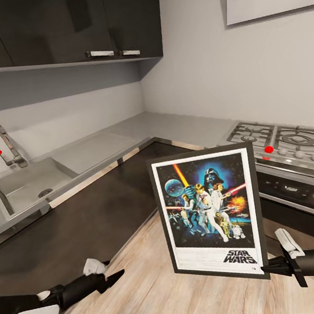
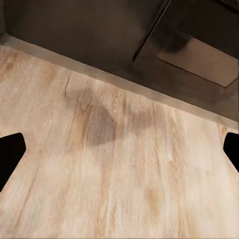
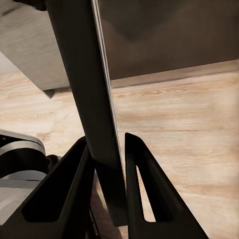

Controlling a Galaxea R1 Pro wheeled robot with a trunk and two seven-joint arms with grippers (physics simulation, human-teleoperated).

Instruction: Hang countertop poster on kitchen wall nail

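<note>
Poster [image 1: 207,214] upright, bottom corner pinched in right gripper [image 1: 266,268].

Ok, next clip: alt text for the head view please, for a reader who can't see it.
The right gripper holds the framed Star Wars poster upright by its lower right corner, above a wooden floor. Behind it an L-shaped grey kitchen countertop carries a sink and a gas hob beneath dark wall cabinets. The left gripper hangs open and empty, low.
</note>
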